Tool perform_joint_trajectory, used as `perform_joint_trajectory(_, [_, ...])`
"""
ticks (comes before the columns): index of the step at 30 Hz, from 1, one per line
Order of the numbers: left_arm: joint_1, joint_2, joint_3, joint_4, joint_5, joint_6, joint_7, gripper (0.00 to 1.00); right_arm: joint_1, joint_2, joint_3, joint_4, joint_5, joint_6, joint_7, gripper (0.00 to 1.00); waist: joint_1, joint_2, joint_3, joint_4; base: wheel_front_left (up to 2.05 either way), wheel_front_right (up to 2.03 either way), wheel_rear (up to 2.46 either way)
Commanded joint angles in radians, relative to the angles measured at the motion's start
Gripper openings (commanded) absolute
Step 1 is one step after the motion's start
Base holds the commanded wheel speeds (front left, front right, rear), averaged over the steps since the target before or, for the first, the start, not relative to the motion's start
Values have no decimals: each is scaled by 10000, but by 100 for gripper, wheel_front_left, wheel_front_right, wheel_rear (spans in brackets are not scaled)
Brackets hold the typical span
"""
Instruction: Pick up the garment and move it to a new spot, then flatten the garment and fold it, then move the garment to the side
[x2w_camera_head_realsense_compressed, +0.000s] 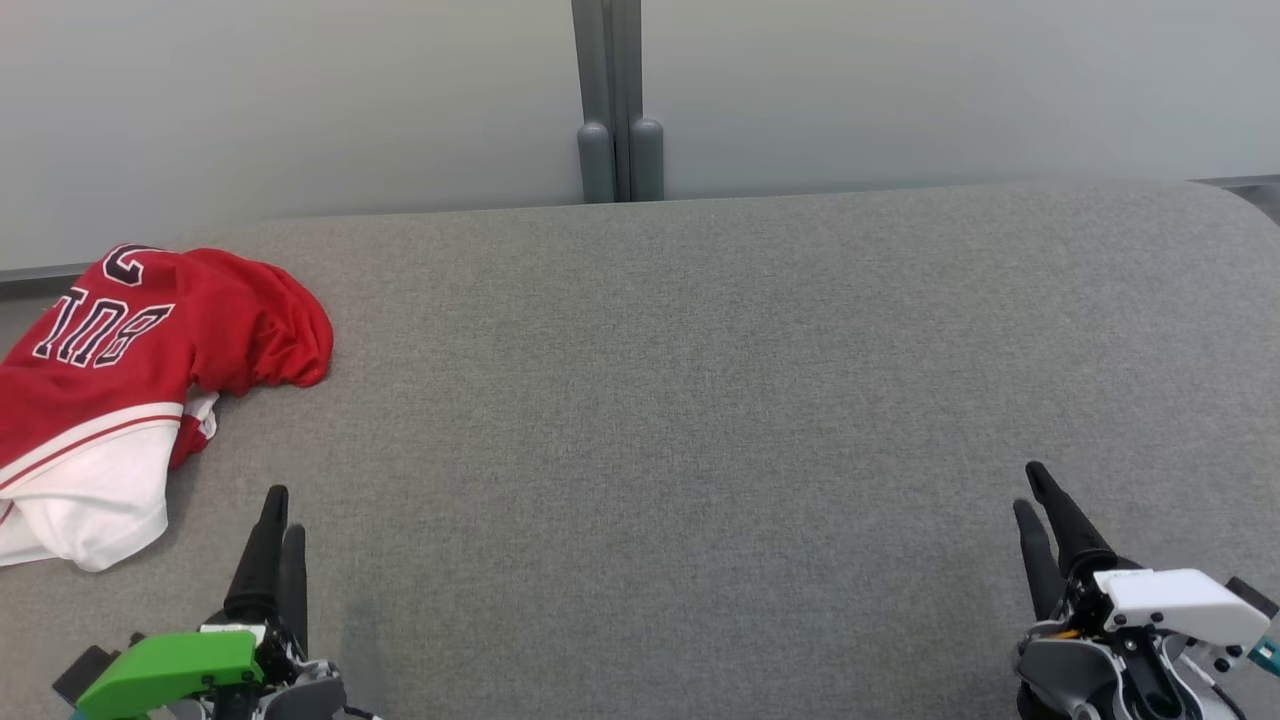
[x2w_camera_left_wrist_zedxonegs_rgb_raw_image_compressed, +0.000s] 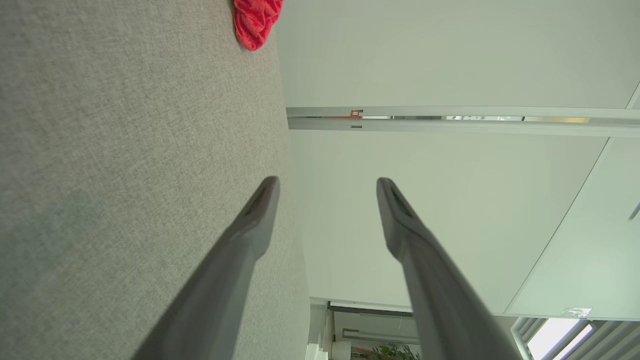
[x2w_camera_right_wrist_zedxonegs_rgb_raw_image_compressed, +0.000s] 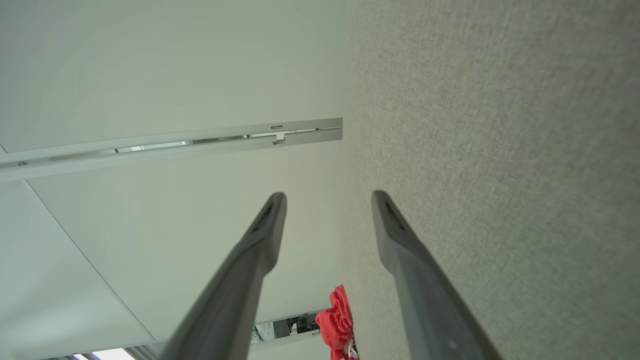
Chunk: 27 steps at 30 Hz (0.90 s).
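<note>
Nearest to us, the left gripper (x2w_camera_head_realsense_compressed: 284, 512) sits at the lower left of the head view. Its wrist is capped in green and its dark fingers point up the table. Its own wrist view shows how the jaws stand: wide, with a broad gap between the two tips, one over grey cloth and the other against pale wall. Across at the lower right is the right gripper (x2w_camera_head_realsense_compressed: 1027, 488), its wrist capped in white and its fingers angled up and slightly leftward. It's wide as well, with the two tips well apart in the right wrist view. Whether either gripper touches the surface, I cannot tell.

Moving out, the table (x2w_camera_head_realsense_compressed: 700, 420) is covered in grey woven fabric, spans the whole view and rounds off at the far right corner. On its left side lies the garment (x2w_camera_head_realsense_compressed: 120, 370), a red and white jersey crumpled in a heap and cut off by the left edge of the head view. Its white part lies nearer. Its red part lies farther and carries dark letters outlined in white. The jersey lies beyond the left gripper and to its left, near it but apart, and well apart from the right gripper.

At the back, pale wall panels (x2w_camera_head_realsense_compressed: 300, 100) rise behind the table, joined by a grey post (x2w_camera_head_realsense_compressed: 618, 110) at the middle of the far edge.
</note>
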Motion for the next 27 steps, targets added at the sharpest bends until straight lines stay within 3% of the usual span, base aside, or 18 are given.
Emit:
perform_joint_trajectory(1, [32, -3, -14, 36, -1, 0, -4, 100, 36, 7, 8, 31, -1, 0, -13, 100, 1, -1, 2, 0, 0, 0, 0])
perform_joint_trajectory(13, [53, 176, -734, -237, 558, -4, -595, 100, 226, -13, 306, -219, -612, 1, -610, 100, 1, -1, 13, -3, 0, 0, 0])
perform_joint_trajectory(27, [91, 142, -1077, -420, 3165, -8, -1205, 100, 382, -36, 307, -639, -3631, 2, -1212, 100, 1, -1, 8, -16, 0, 0, 0])
